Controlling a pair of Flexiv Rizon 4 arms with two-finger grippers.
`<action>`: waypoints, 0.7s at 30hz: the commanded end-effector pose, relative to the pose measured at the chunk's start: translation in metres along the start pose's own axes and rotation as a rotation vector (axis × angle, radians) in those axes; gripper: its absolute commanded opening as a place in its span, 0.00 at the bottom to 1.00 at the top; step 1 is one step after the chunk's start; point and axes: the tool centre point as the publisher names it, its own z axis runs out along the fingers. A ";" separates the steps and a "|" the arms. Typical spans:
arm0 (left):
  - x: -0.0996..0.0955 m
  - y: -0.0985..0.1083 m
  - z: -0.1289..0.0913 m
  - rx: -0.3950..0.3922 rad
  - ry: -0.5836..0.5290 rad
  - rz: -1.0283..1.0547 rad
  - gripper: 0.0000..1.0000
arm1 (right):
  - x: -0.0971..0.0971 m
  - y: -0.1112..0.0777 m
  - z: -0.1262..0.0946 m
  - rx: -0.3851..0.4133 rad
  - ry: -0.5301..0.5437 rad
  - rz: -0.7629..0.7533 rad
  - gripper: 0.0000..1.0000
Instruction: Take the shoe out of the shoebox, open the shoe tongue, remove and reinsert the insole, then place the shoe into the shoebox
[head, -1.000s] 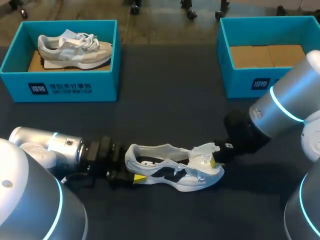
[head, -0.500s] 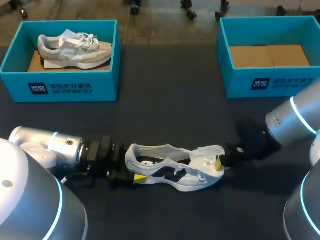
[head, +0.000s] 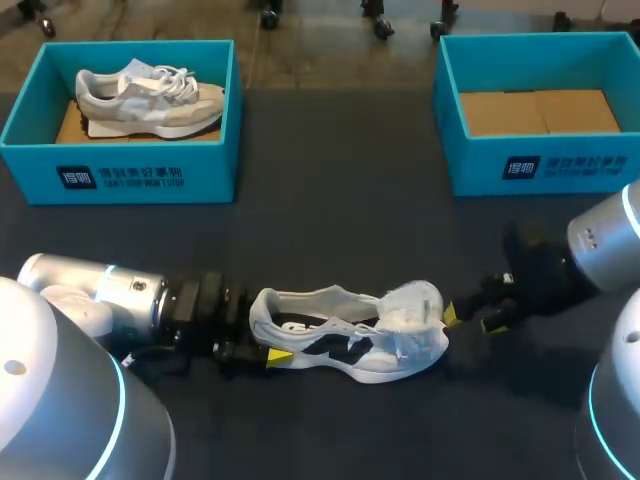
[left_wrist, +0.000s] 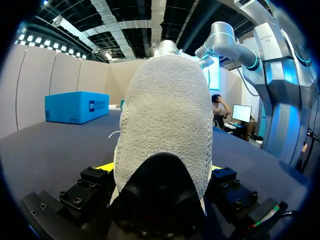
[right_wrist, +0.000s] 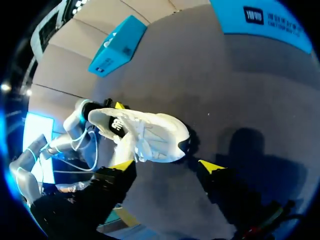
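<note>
A white and black shoe (head: 350, 338) stands upright on the dark table, toe to the right, its tongue (head: 412, 303) sticking up. My left gripper (head: 266, 338) is shut on the heel, one yellow tip showing under it. In the left wrist view the grey heel (left_wrist: 165, 120) fills the space between the fingers of that gripper (left_wrist: 161, 170). My right gripper (head: 468, 315) stands open just right of the toe, touching nothing. From the right wrist, the shoe (right_wrist: 150, 132) lies ahead of the spread tips of the right gripper (right_wrist: 167, 165).
A blue shoebox (head: 120, 172) at the back left holds a second, beige shoe (head: 150, 98). Another blue shoebox (head: 540, 165) at the back right shows only its cardboard floor. Bare dark table lies between the boxes and the shoe.
My right gripper let go of the shoe's tongue, opened, and drew back to the right. The tongue sprang back from the toe. The left arm held still.
</note>
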 end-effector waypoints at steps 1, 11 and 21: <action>0.000 0.001 0.000 0.002 -0.002 0.000 0.00 | 0.025 0.006 -0.047 0.025 -0.205 -0.035 0.99; 0.000 0.001 0.000 0.002 -0.002 0.000 0.00 | 0.064 0.024 -0.074 0.084 -0.388 -0.264 0.85; 0.000 0.001 0.000 0.002 -0.002 0.000 0.00 | 0.099 0.036 -0.073 0.199 -0.443 -0.572 0.00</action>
